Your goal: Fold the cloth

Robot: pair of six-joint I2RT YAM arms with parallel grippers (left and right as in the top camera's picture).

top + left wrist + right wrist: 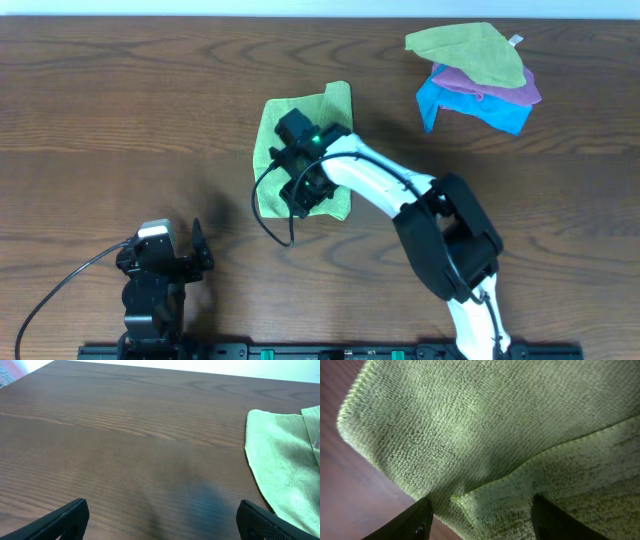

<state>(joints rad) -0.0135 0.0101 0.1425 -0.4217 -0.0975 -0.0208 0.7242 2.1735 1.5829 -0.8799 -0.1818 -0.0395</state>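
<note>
At the left, the left end effector [162, 518] is seen released, spread wide over bare worktop [120, 120], with nothing touched. The cloth [335, 105] lies to its right at mid-worktop, long axis running away from the robot. The right arm is nearer. Its end effector [482, 520] is lowered onto the cloth, parted, with a folded hem between the fingers, unclamped.

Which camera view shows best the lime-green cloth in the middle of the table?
The overhead view: the cloth shows nearly whole, only the right hand covers its middle. The left wrist view catches just one side of it; the right wrist view shows only texture and a hem, close up.
</note>
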